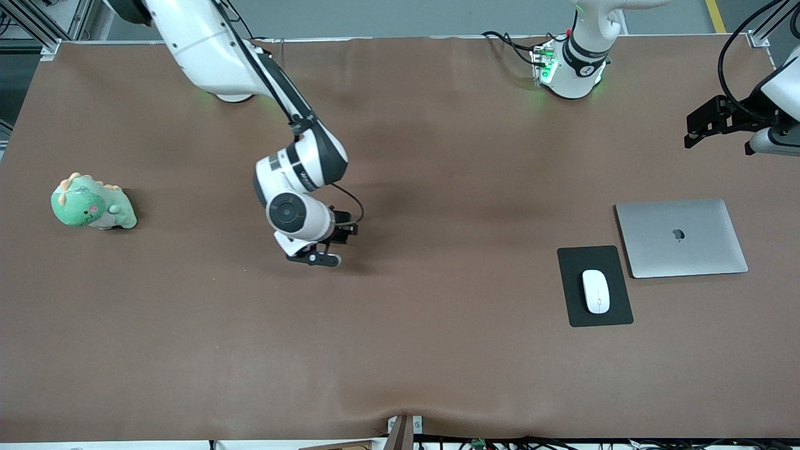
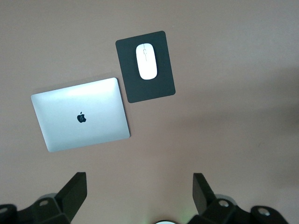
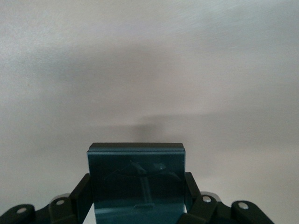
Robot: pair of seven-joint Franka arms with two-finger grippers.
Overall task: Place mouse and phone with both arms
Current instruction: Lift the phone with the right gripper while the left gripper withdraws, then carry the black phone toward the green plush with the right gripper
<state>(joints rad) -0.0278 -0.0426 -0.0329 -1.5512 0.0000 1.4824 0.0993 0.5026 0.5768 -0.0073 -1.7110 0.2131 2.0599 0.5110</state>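
The right gripper [image 1: 322, 255] hangs low over the bare middle of the table [image 1: 437, 350], fingers clamped on the phone [image 3: 136, 184]. The left gripper [image 2: 140, 196] waits high over the left arm's end, fingers spread and empty. The mouse [image 1: 595, 290] lies on the pad [image 1: 572, 300] just beside the laptop [image 1: 681, 237].

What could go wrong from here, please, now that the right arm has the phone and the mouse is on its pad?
1. The right end effector grips the phone by its edges over bare table; such a smooth slab could slip or tilt.
2. The mouse already lies on the mouse pad beside the laptop, so a phone set down nearby might bump either.
3. The left end effector waits open above that area; both arms could crowd there.
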